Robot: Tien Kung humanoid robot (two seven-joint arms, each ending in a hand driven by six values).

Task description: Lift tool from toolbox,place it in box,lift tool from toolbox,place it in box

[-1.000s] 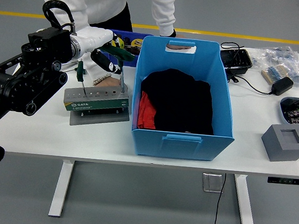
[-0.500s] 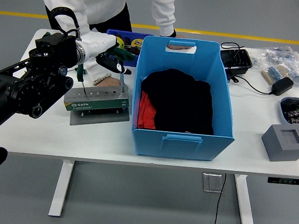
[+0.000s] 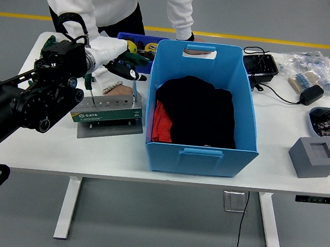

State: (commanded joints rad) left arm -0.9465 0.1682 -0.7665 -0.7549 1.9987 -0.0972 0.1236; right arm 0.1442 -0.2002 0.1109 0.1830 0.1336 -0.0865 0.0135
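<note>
Head view: the robot's left hand [image 3: 114, 55] hovers over the green toolbox [image 3: 105, 110] on the white desk [image 3: 47, 148].
Its fingers [image 3: 125, 68] curl around the handle of a green-handled tool [image 3: 137, 60] standing in the rack, beside the blue box [image 3: 200, 155]; a firm grip cannot be confirmed. The grasping step appears underway; next, a straight pull upward, then a carry right over the box rim. A person's hand [image 3: 113, 88] rests behind the toolbox.

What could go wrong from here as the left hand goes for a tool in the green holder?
The left hand hovers over the green tool holder, close to the person's hand resting behind it; contact looks possible. A green-handled tool stands upright nearby and might get knocked. The blue box wall sits close, so a swing could clip it.
</note>
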